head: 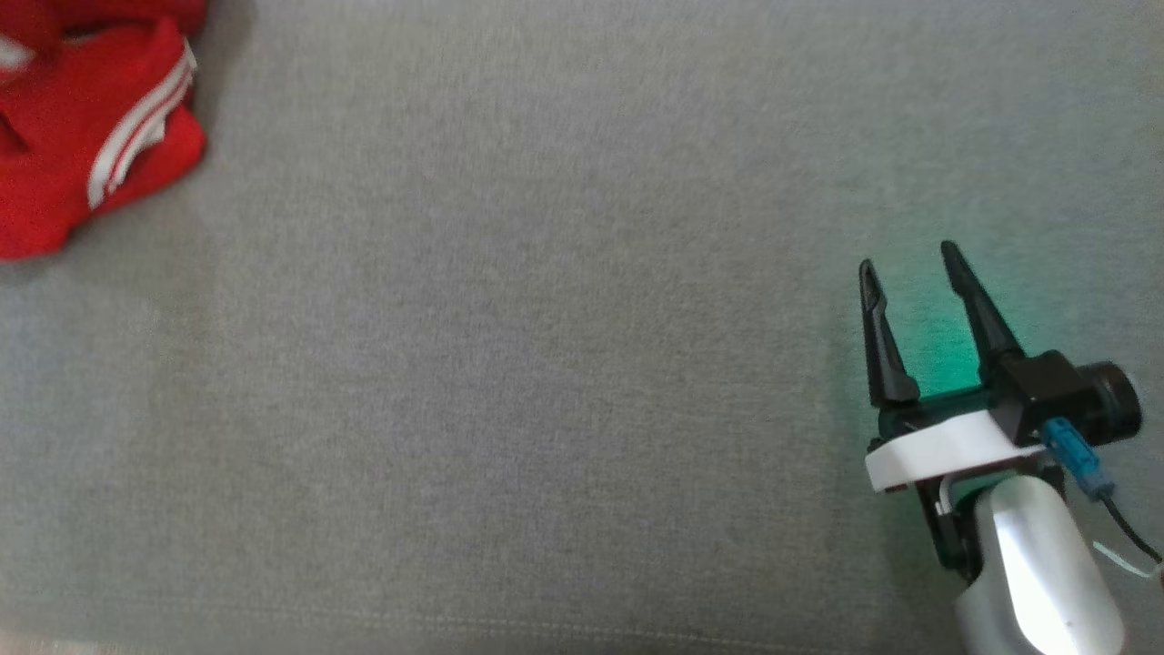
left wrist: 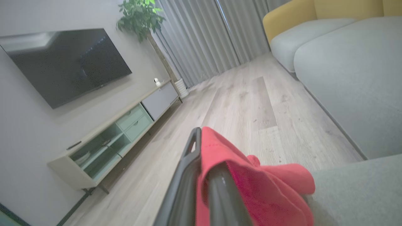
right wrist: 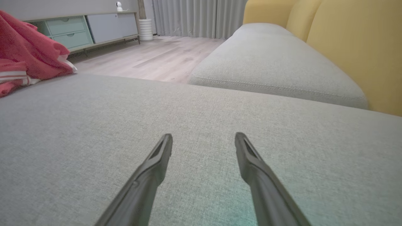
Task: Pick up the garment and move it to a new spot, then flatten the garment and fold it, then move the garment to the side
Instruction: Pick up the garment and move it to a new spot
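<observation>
**Left hand clenched on a fold of the red garment**

The left hand's two dark fingers are closed on a bunch of the red garment, with cloth draped over one finger and spilling off to the side. The right hand is released, its fingers spread wide with nothing between them, low over the bare grey sofa seat and well apart from the cloth.

In the head view the garment lies crumpled at the far left of the seat. It is red with white stripes along one edge, and the wooden floor shows just beyond it in the wrist views.

It looks light, soft and limp. It should hang and sag from whatever point is pinched, and the grey weave may drag on it a little. A pinch on a bunched fold will lift it but leave it rumpled. For flattening, the better hold is probably a hem or corner, perhaps along the striped edge, one for each hand. Which part the left hand now holds cannot be told.
</observation>
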